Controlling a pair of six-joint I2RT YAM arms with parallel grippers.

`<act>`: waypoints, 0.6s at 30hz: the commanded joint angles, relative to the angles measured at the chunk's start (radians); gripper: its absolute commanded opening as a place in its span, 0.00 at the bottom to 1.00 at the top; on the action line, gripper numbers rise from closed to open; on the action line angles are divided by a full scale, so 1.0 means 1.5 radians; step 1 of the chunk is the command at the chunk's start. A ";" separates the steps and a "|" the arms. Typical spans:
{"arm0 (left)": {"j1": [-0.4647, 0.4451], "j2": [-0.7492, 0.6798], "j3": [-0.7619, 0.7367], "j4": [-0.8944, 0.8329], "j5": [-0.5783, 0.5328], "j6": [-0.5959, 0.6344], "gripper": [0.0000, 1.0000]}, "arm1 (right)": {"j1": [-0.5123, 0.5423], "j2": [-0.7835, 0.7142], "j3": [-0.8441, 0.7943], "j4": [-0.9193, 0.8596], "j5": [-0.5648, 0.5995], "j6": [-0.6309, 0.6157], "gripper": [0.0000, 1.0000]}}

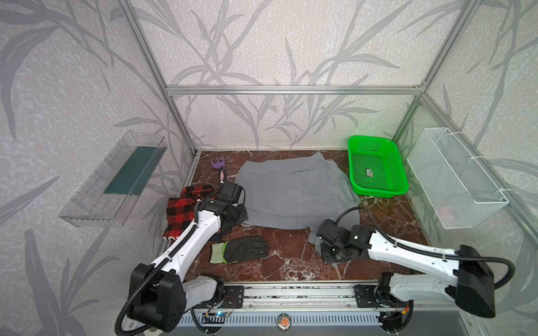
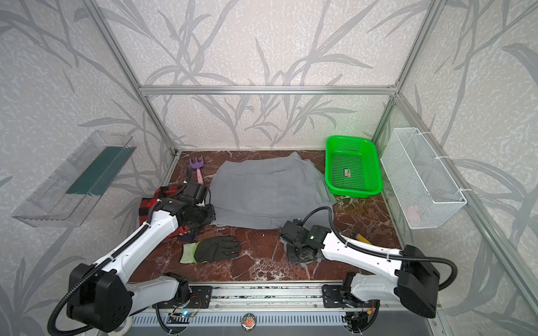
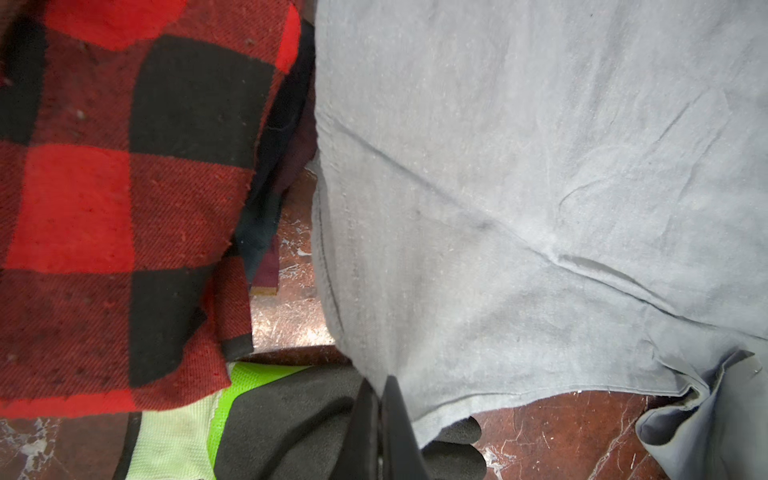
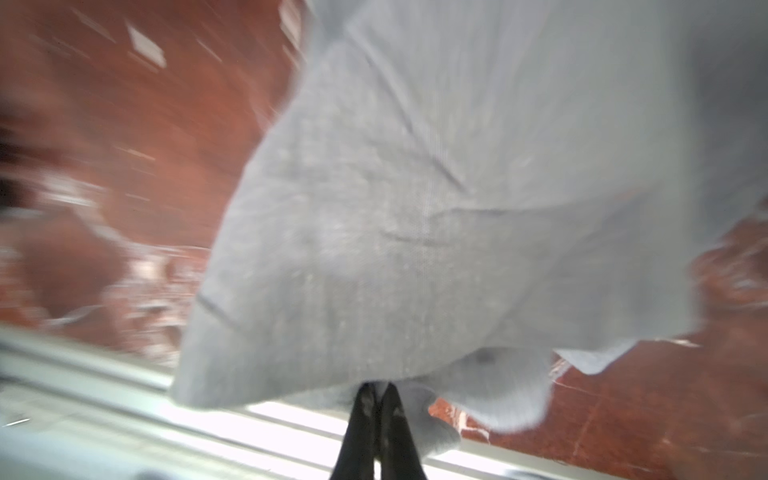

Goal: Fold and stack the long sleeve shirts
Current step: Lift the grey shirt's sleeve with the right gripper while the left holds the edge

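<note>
The grey shirt (image 1: 294, 192) lies spread across the middle of the desk (image 1: 291, 259), with the plaid shirt (image 1: 182, 209) crumpled just beside its left edge. The left claw (image 3: 380, 395) is clamped on the grey shirt's near left corner. The right claw (image 4: 377, 395) pinches bunched cloth at its near right corner.

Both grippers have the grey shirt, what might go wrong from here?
The black glove lies close beside the left gripper at the hem of the grey shirt, so it may get dragged into the fold. The right gripper pinches only a bunched fold, which could slip out.
</note>
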 commanded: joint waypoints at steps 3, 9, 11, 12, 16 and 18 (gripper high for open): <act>0.002 -0.016 -0.010 0.001 -0.005 0.005 0.00 | -0.007 -0.114 0.098 -0.132 0.110 -0.037 0.00; 0.002 -0.026 -0.014 -0.006 -0.002 -0.006 0.00 | -0.020 -0.176 0.234 -0.231 0.191 -0.099 0.00; 0.002 -0.031 -0.014 -0.020 -0.001 -0.018 0.00 | -0.020 -0.191 0.275 -0.239 0.199 -0.135 0.00; 0.002 -0.035 -0.013 -0.027 0.005 -0.019 0.00 | -0.020 -0.196 0.294 -0.243 0.202 -0.150 0.00; 0.002 -0.051 -0.019 -0.048 0.027 -0.042 0.00 | -0.020 -0.212 0.348 -0.261 0.223 -0.202 0.00; 0.002 -0.057 -0.025 -0.061 0.027 -0.056 0.00 | -0.021 -0.226 0.360 -0.265 0.230 -0.212 0.00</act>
